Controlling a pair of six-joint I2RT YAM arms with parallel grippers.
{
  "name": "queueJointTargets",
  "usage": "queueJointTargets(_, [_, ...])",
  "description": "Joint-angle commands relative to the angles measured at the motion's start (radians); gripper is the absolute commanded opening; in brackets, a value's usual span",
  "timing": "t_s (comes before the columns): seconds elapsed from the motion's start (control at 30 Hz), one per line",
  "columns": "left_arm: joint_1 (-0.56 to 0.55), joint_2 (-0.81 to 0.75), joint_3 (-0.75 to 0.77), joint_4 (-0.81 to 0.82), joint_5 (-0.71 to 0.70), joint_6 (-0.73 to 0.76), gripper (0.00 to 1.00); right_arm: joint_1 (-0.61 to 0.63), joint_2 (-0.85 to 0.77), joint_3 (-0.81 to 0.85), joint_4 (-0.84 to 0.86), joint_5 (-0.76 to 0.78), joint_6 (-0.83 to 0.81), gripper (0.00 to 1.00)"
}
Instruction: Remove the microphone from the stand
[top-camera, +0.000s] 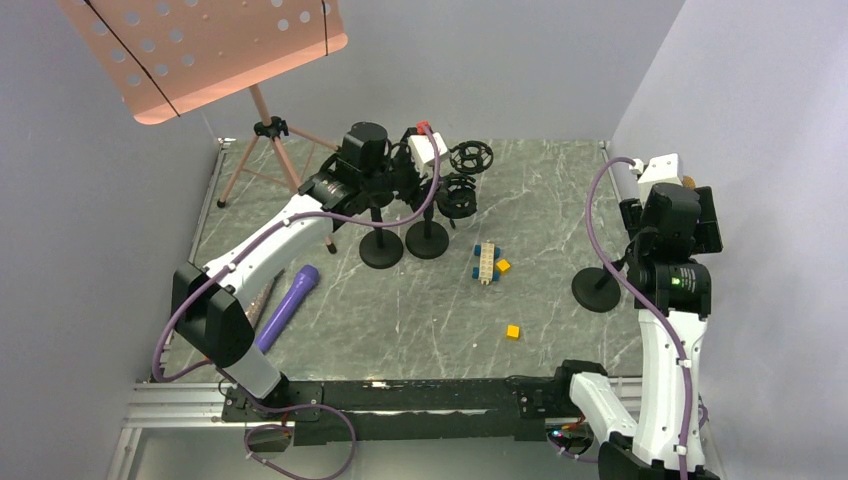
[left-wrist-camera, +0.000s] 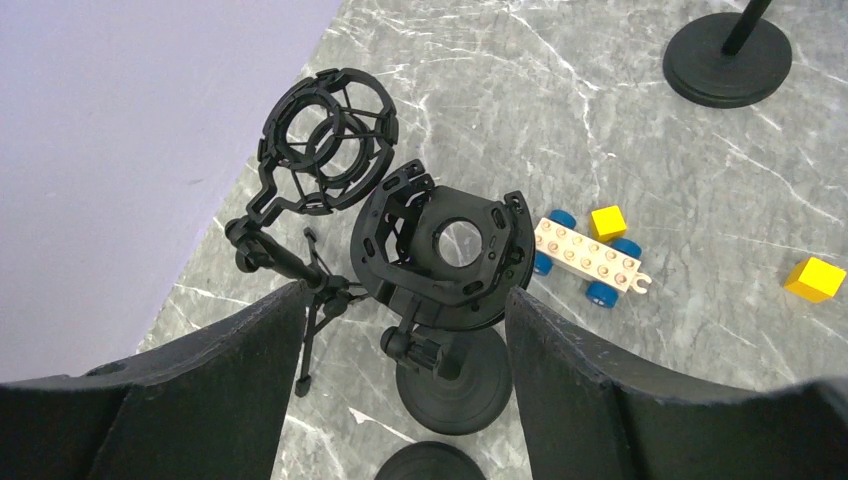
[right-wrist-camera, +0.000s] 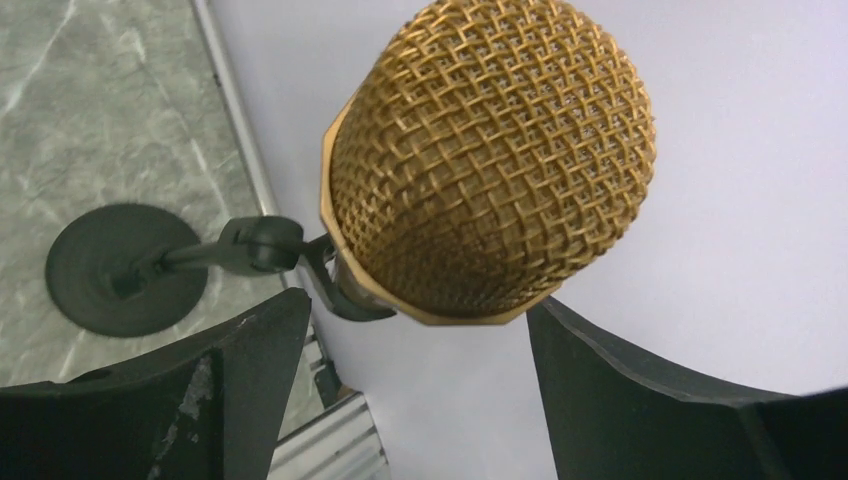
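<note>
A microphone with a gold mesh head (right-wrist-camera: 490, 150) sits in a black clip (right-wrist-camera: 335, 285) on a stand whose round black base (right-wrist-camera: 125, 268) rests on the table. My right gripper (right-wrist-camera: 420, 310) is open, its fingers on either side of the mesh head, near it but not closed on it. In the top view only a small brown part of the microphone (top-camera: 688, 183) shows beside the right wrist, and its base (top-camera: 597, 290) is at the right. My left gripper (left-wrist-camera: 405, 300) is open and empty above a black shock mount stand (left-wrist-camera: 445, 255).
A second empty shock mount (left-wrist-camera: 325, 140) stands beside the first. A toy block car (left-wrist-camera: 590, 262) and yellow cubes (left-wrist-camera: 815, 280) lie mid-table. A purple cylinder (top-camera: 290, 305) lies at the left. A pink music stand (top-camera: 200, 50) is at the back left. The wall is close behind the microphone.
</note>
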Motion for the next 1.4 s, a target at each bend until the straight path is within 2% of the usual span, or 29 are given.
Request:
queueJointTargets(0.0, [-0.01, -0.027, 0.039, 0.005, 0.033, -0.039, 0.76, -0.022, -0.051, -0.076, 0.226, 0.054, -0.096, 0.8])
queueJointTargets(0.23, [-0.019, -0.043, 0.017, 0.014, 0.041, -0.051, 0.75, -0.039, -0.05, -0.082, 0.223, -0.075, -0.038, 0.62])
queueJointTargets(0.3, [-0.023, -0.049, 0.011, 0.016, 0.043, -0.056, 0.75, -0.04, -0.053, -0.085, 0.23, -0.099, -0.016, 0.63])
queueJointTargets(0.4, [-0.026, -0.06, -0.004, 0.016, 0.044, -0.055, 0.75, -0.042, -0.064, -0.11, 0.293, -0.102, -0.005, 0.74])
queueJointTargets(0.63, [-0.034, -0.081, -0.023, 0.001, 0.051, -0.056, 0.74, -0.067, -0.045, -0.193, 0.426, -0.128, -0.037, 0.65])
queueJointTargets(0.73, [-0.035, -0.099, -0.035, 0.001, 0.043, -0.05, 0.74, -0.092, -0.049, -0.225, 0.465, -0.159, -0.051, 0.56])
queueJointTargets(0.83, [-0.035, -0.112, -0.035, -0.019, 0.044, -0.03, 0.74, -0.097, -0.068, -0.223, 0.483, -0.208, -0.06, 0.4])
queueJointTargets(0.97, [-0.036, -0.126, -0.012, -0.059, 0.054, 0.012, 0.74, -0.097, -0.078, -0.119, 0.382, -0.369, -0.01, 0.1])
queueJointTargets(1.03, [-0.036, -0.138, -0.008, -0.068, 0.058, 0.027, 0.75, -0.097, -0.082, -0.068, 0.327, -0.475, 0.021, 0.0])
queueJointTargets(1.17, [-0.037, -0.166, -0.014, -0.076, 0.087, 0.034, 0.75, -0.097, -0.085, 0.021, 0.24, -0.696, 0.077, 0.0])
queueJointTargets(1.37, [-0.053, -0.193, -0.042, -0.075, 0.114, 0.05, 0.75, -0.097, -0.066, 0.132, 0.205, -1.02, 0.185, 0.0])
